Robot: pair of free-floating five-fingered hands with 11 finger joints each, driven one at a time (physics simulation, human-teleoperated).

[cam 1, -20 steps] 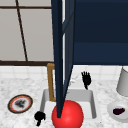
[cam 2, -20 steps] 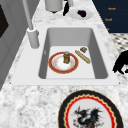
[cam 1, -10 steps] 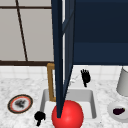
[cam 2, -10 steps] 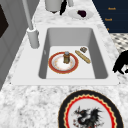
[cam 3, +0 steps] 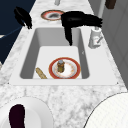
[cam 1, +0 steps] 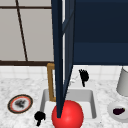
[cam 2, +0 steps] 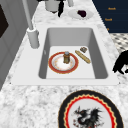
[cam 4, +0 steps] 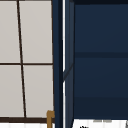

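Hovering above the sink (cam 1: 93,100), the right hand (cam 1: 84,76) spreads straight fingers, holding nothing. The left hand (cam 1: 39,117) hangs curled and empty at the bench (cam 1: 15,120) edge.

Two matte black human-like hands (cam 1: 84,75)

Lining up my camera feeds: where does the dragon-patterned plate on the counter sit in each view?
Front view: dragon plate on the counter, left of the sink.
Left side view: plate at the bottom edge, nearer than the sink.
Right side view: plate at the top, beyond the sink.
Shared landmark: the sink.
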